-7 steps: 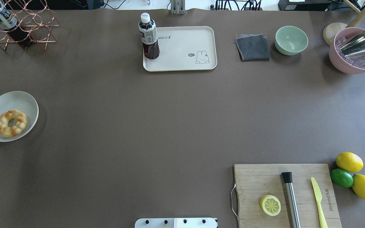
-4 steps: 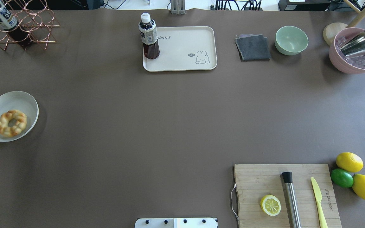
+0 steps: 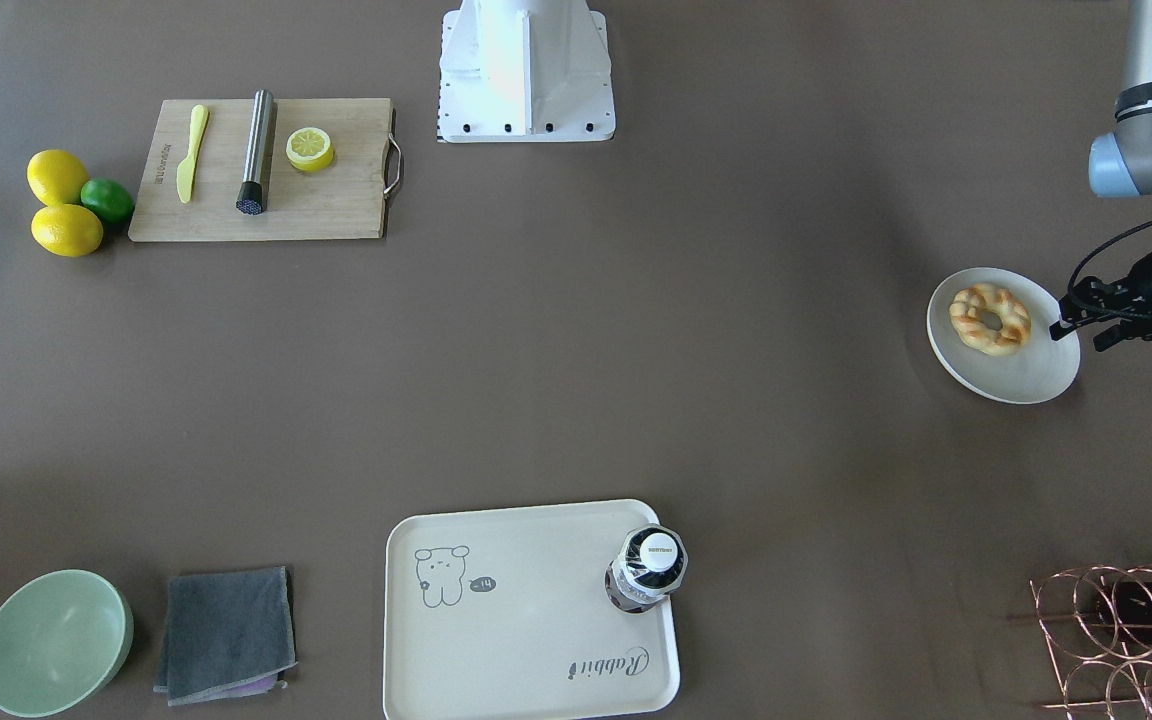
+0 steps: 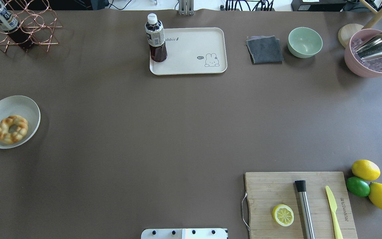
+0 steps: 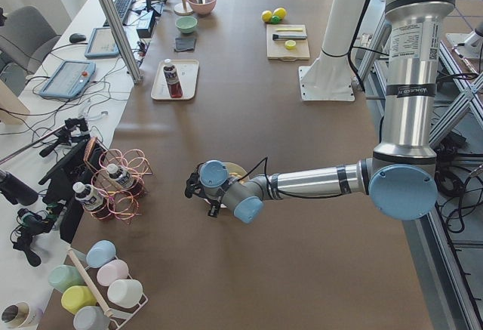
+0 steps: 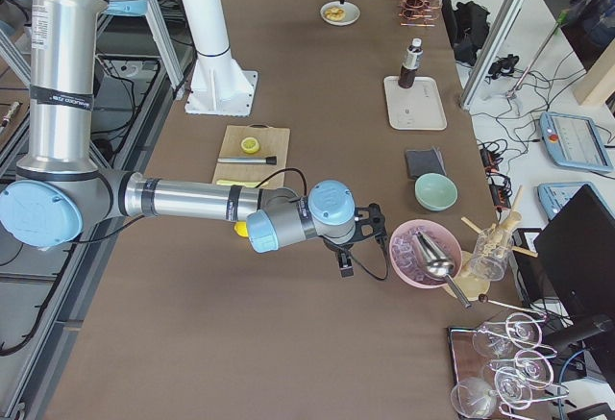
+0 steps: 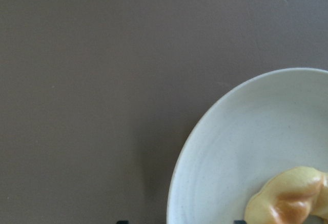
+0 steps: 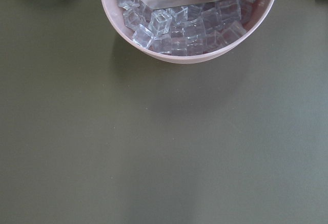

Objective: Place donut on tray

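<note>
Nothing has been picked up yet. The donut (image 3: 990,319) lies flat on the white plate (image 3: 1031,382) at the right edge of the front-facing view, on the plate's upper-left part, and nothing touches it. The left arm (image 3: 1151,165) reaches in from the right edge of that frame. The left jaws hang astride the plate's right rim, not over the donut. They stand apart: the left wrist view shows two dark tips at its bottom edge with a wide gap between them, and a bit of the donut at lower right. How high they are above the plate I cannot judge.

The tray (image 3: 526,640) sits at the bottom centre of the front-facing frame, well apart from the plate. A dark bottle (image 3: 648,572) stands upright near its upper-right corner there, and the rabbit drawing is toward the left end. Between them I judge there is room for the donut.

The right arm (image 6: 192,199) is far off at the other end, with the right jaws near the pink bowl (image 8: 189,57) of ice. Those are wide apart.

By my reckoning the whole job is left. The left jaws must close on the plate's rim and lift. They must then carry it across the worktop (image 3: 576,350) and get the donut onto the tray clear of the bottle.
</note>
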{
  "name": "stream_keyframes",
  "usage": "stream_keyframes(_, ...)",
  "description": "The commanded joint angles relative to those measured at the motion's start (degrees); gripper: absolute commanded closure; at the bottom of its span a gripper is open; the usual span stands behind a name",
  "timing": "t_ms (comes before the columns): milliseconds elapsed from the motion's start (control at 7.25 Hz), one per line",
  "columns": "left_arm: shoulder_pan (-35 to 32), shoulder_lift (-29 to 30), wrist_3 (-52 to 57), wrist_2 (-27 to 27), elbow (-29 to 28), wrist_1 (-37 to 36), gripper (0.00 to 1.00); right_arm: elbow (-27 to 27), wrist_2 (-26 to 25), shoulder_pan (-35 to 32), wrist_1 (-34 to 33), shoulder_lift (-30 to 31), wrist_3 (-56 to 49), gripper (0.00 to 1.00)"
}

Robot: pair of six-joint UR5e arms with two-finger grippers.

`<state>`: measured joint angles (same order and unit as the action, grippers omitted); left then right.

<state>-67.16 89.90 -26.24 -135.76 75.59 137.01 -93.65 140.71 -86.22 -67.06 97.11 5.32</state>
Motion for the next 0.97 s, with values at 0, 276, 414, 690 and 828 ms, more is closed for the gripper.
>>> stream_keyframes(0,0.01,0.45,-0.04,-0.12,-0.61,0.01,0.51,0.04,-0.18,0.0,0.0,-0.25,0.04,0.0)
stream_keyframes(276,0.01,0.45,-0.04,-0.04,-0.79,0.01,0.56,-0.04,-0.09,0.0,0.0,0.01,-0.05,0.0)
stream_keyframes(414,0.01,0.45,-0.04,-0.04,-0.88,0.01,0.56,-0.04,-0.09,0.0,0.0,0.1,-0.05,0.0)
stream_keyframes(690,0.01,0.45,-0.65,-0.04,-0.88,0.01,0.66,-0.04,-0.09,0.0,0.0,0.1,-0.05,0.0)
stream_keyframes(828,0.1,0.45,-0.66,-0.04,-0.97,0.01,0.69,-0.13,0.0,0.0,0.0,0.1,0.04,0.0)
